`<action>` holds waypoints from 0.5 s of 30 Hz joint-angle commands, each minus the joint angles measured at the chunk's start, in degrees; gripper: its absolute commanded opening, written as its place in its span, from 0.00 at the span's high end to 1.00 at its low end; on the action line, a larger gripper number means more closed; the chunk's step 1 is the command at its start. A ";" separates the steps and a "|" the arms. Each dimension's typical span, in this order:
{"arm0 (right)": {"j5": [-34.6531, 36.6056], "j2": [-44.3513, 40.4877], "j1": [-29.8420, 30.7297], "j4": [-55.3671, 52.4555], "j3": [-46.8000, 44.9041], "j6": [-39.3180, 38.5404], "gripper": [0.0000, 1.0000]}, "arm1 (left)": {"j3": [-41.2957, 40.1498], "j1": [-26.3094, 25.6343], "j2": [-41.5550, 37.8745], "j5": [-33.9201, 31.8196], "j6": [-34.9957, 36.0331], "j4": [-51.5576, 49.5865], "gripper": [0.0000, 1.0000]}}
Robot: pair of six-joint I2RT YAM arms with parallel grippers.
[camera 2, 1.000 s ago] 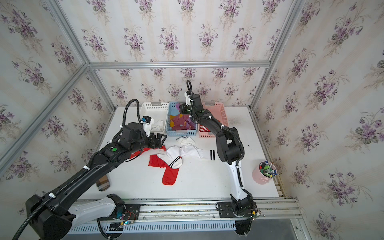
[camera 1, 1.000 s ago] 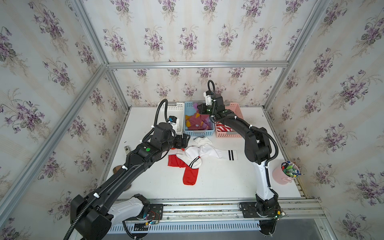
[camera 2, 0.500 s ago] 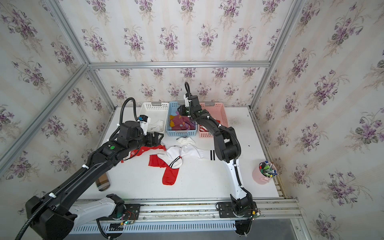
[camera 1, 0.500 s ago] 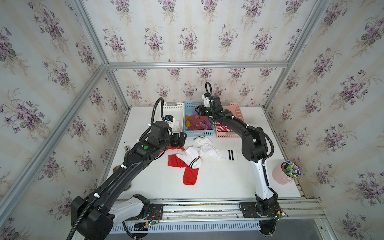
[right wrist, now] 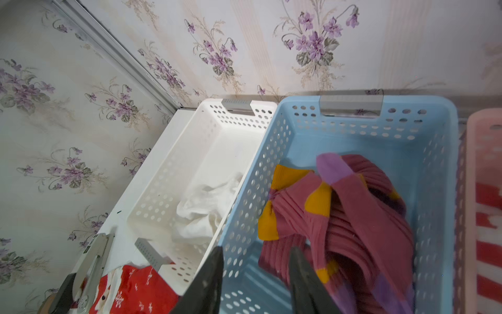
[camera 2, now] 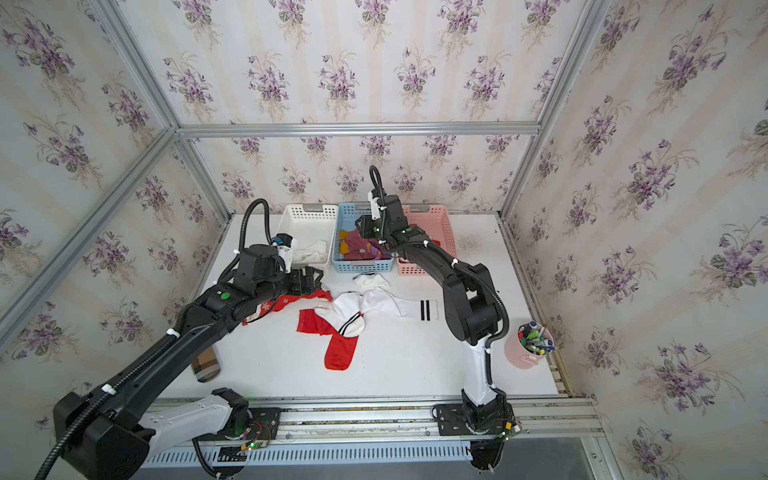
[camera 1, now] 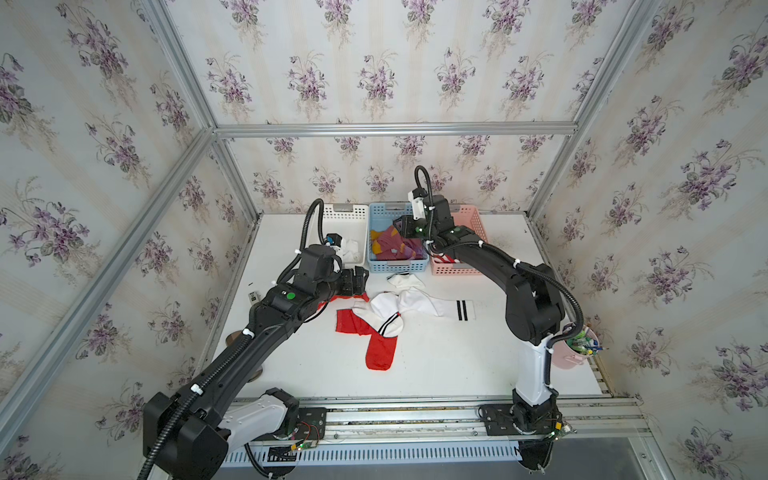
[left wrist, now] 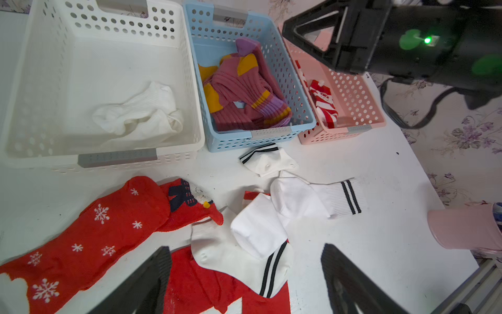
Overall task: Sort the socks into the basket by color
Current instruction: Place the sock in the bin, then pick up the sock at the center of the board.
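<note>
Now parted and empty, the jaws of the right gripper (right wrist: pixel 255 254) hang above the maroon socks (right wrist: pixel 358 217) lying in the blue basket (right wrist: pixel 304 130) at the far edge of the table (camera 1: pixel 436 370); lift straight up, clear of fabric. Meanwhile the left gripper (left wrist: pixel 245 248) gapes over mid-table white socks (left wrist: pixel 258 225): pinch one only.

We are looking at a white table (camera 1: pixel 436 374) standing inside violet-patterned wallpapered walls (camera 1: pixel 415 62), with aluminium bars (camera 1: pixel 390 129) running along their corners.
</note>
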 commanded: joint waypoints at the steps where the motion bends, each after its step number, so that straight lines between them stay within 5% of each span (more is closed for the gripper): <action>1: 0.15 -3.18 0.75 3.89 -4.58 -0.46 0.59 | -0.39 1.25 0.76 -0.85 -0.66 0.28 0.12; 15: 2.32 -11.70 8.73 7.45 -21.54 0.75 0.60 | -7.88 2.69 3.85 1.68 -4.39 5.75 0.18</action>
